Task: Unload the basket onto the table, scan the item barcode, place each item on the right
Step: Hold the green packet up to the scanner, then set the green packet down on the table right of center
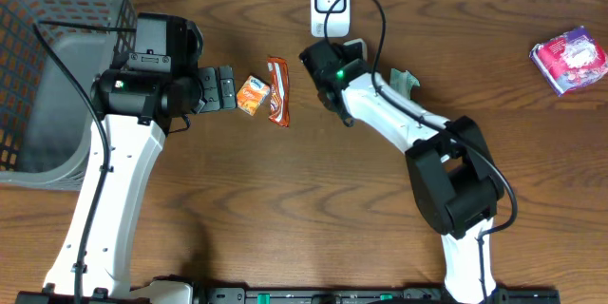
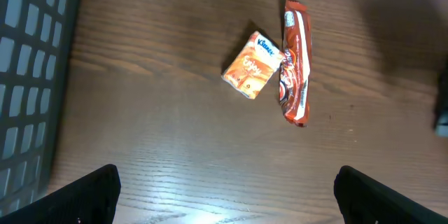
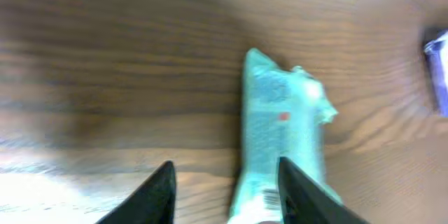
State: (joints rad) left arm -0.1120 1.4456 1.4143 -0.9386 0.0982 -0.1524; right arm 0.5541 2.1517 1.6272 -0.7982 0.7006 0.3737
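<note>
Packet [image 3: 283,126] just ahead of right gripper [image 3: 224,164]
Jaws partly open, empty; packet's end beside one finger. Left gripper [image 2: 225,175] wide, empty.

A dark wooden desk [image 1: 285,209] carries everything. A grey mesh basket [image 1: 57,66] stands at its left edge, and its grid wall shows along the left of the left wrist view. Near the middle lie 2 packets: a small orange tissue pack [image 2: 253,65], tilted, touching the left side of a long red-brown snack wrapper [image 2: 295,63]. Well apart from them, near the right edge, lies 1 pink-and-purple packet [image 1: 568,59].
</note>
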